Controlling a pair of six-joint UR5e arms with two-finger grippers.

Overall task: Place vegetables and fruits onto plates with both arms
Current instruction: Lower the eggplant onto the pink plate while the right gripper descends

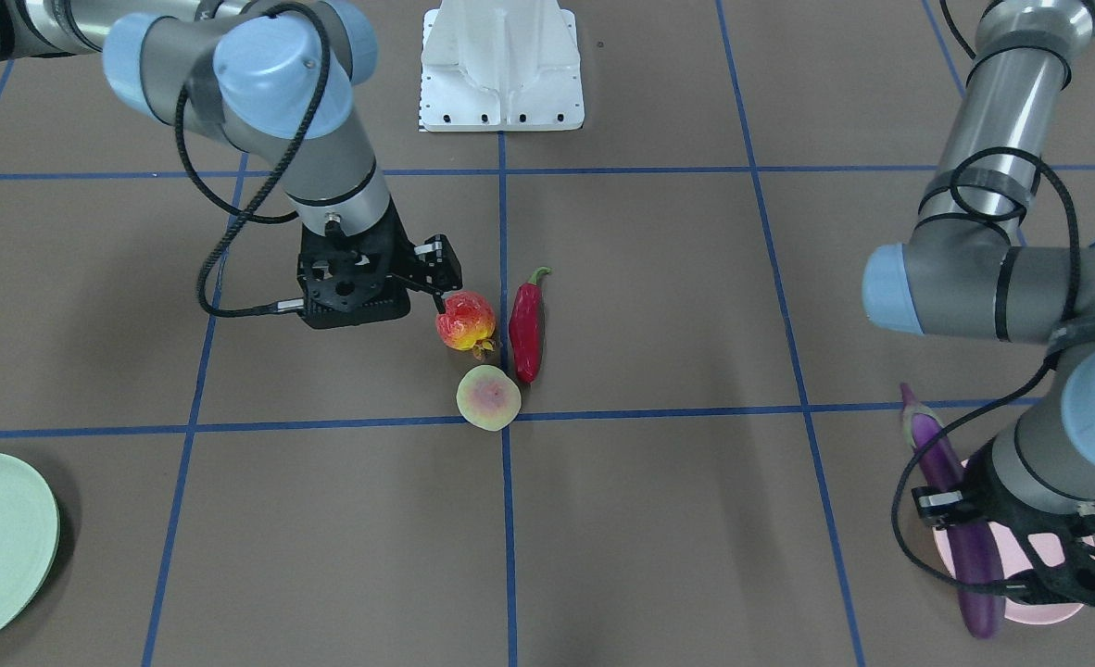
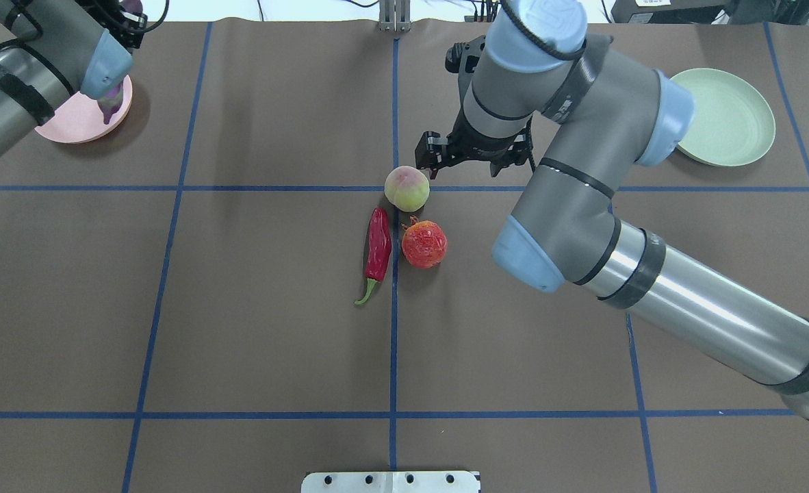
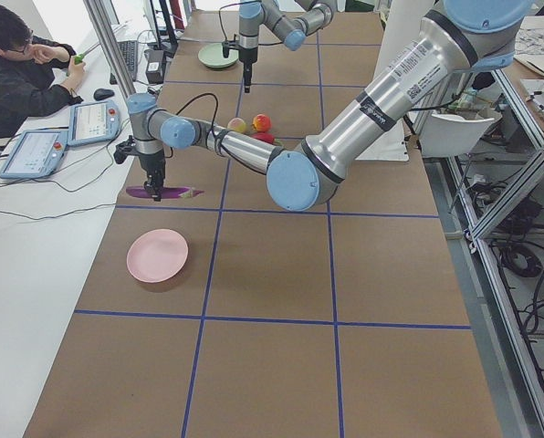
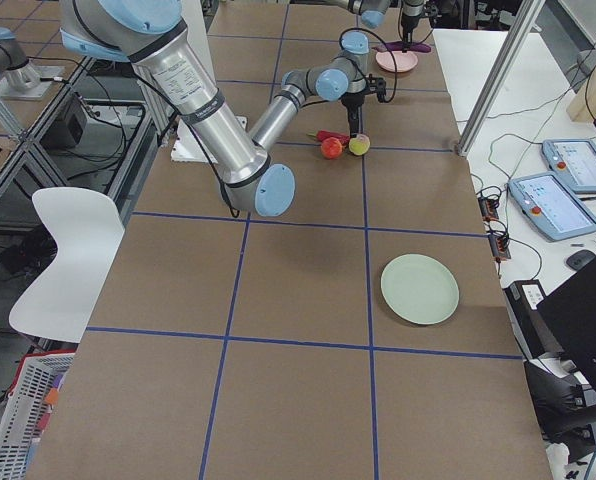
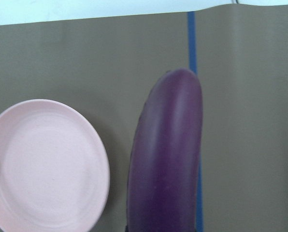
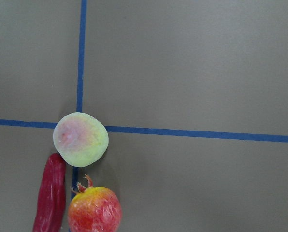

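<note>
Left end effector [image 1: 969, 547]: pinching eggplant [image 1: 939, 459], raised beside pink plate [image 5: 47, 164], counter's left corner, operators' edge | Right end effector [image 1: 438, 304]: spread; near pomegranate [image 1: 465, 321], peach [image 1: 488, 397], chili pepper [image 1: 526, 329], counter centre | Mint plate [image 1: 1, 547]: right corner, operators' edge

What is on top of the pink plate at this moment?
Nothing: the pink plate is fully visible and bare. The eggplant hangs beside it in the left gripper.
</note>
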